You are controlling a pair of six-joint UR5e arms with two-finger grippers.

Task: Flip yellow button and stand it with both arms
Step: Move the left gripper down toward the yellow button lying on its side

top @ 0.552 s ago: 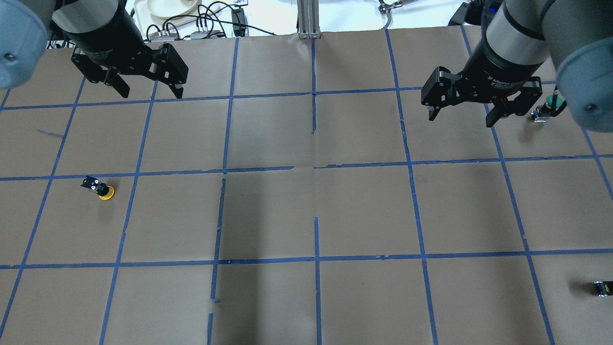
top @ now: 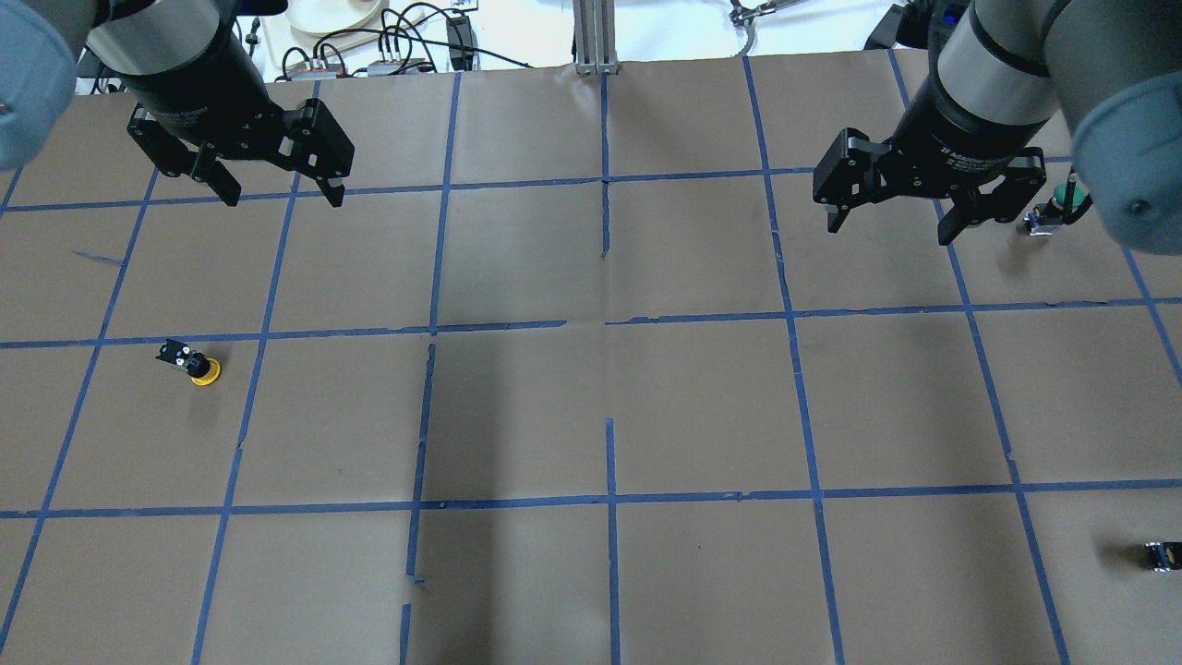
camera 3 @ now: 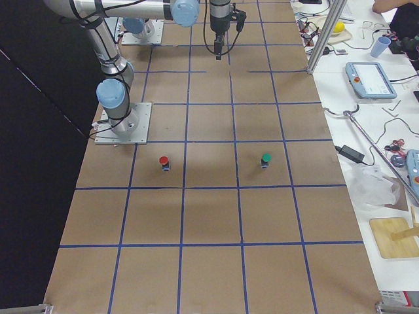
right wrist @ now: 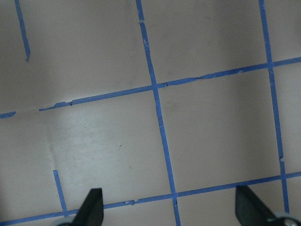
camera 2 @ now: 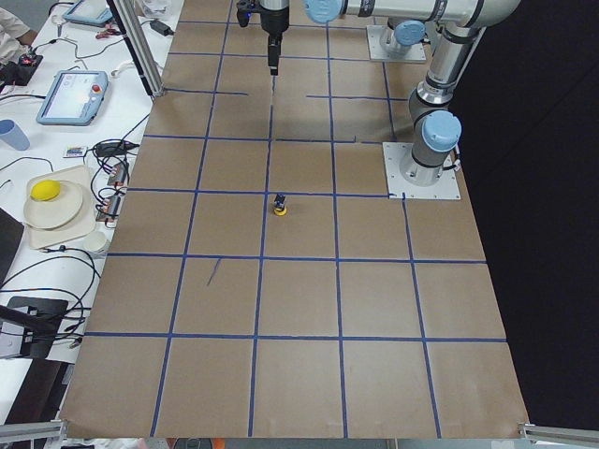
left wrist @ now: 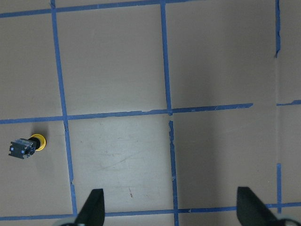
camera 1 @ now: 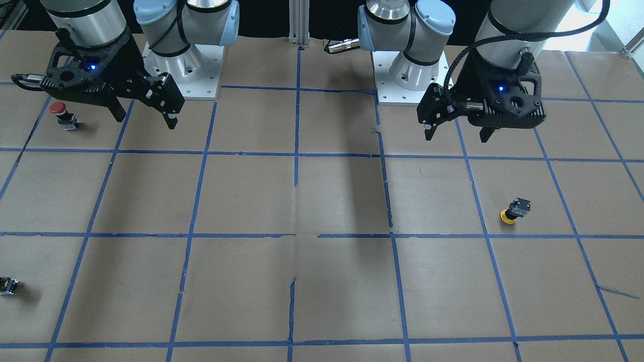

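The yellow button (top: 197, 366) lies tipped over on the brown paper at the left, its yellow cap against the paper and its black-and-grey body angled away. It also shows in the front view (camera 1: 514, 211), the left side view (camera 2: 280, 205) and the left wrist view (left wrist: 26, 146). My left gripper (top: 282, 194) is open and empty, high above the table and well apart from the button; the same shows in the front view (camera 1: 457, 137) and the wrist view (left wrist: 170, 209). My right gripper (top: 890, 231) is open and empty over the right side, as seen from the front (camera 1: 147, 122) and the wrist (right wrist: 169, 209).
A red-capped button (camera 1: 61, 114) stands close to the right gripper. A green-capped button (top: 1053, 211) stands at the right. The red-capped button's small dark body shows by the right edge of the overhead view. Blue tape marks a grid on the paper.
My left gripper has shifted slightly down in the overhead view. The right gripper and the yellow button have not visibly moved.
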